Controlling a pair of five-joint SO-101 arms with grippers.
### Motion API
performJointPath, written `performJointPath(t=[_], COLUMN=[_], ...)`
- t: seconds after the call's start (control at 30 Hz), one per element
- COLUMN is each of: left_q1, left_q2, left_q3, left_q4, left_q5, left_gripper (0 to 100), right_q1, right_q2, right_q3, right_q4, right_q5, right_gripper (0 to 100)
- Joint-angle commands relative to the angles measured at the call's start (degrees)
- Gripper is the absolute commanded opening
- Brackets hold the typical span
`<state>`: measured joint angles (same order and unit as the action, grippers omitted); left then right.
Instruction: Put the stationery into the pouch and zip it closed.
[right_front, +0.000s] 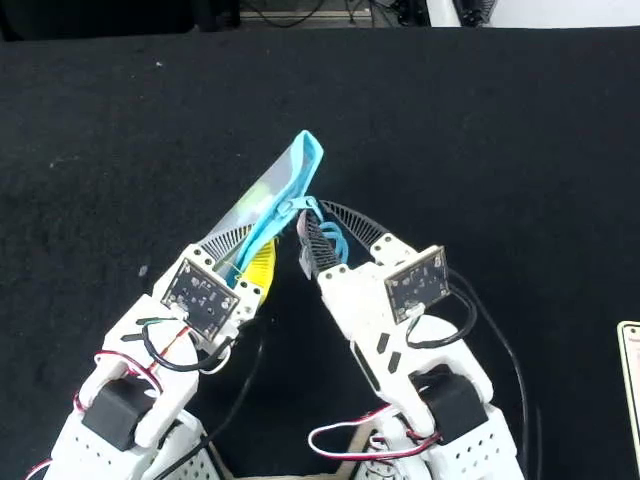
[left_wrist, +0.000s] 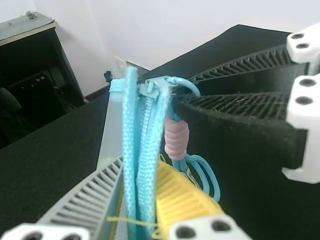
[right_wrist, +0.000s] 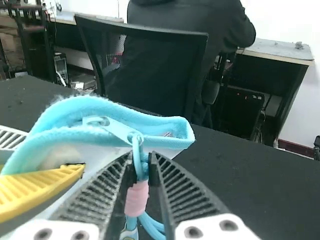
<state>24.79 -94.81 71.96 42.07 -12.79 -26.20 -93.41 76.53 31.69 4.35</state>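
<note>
Pull (right_wrist: 136, 196) gripped, pouch (right_front: 287, 180) held up between the arms.
The left end effector (right_front: 250, 268) is clamped on the pouch's near end, and the right end effector (right_front: 310, 240) is closed on the pull just beside it. The pouch is raised off the tabletop (right_front: 480, 150), slanting away from the arms. For a clean zip, the pouch should be held taut and the pull drawn straight along the teeth, never sideways, until the slider (right_wrist: 120, 131) is seated.
</note>
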Motion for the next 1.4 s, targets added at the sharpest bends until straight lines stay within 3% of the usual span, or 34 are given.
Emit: performJointPath(t=[0.0,1.03,1.37], left_q1=[-0.4,-0.4,0.22], left_q2=[0.44,0.44,0.44], left_q3=[-1.54,1.54,7.25], left_q4=[0.53,0.53,0.53], left_q5=[-0.18,-0.09,-0.09], left_gripper=[3,3,3], right_q1=[1.32,1.32,7.38], right_q2=[-1.36,-1.19,-1.36], right_q3=[-0.66,1.71,1.71], right_q4=[-2.02,-5.19,-5.19], right_q5=[-0.88,-0.97,-3.52], right_gripper=[1.1,1.1,1.1])
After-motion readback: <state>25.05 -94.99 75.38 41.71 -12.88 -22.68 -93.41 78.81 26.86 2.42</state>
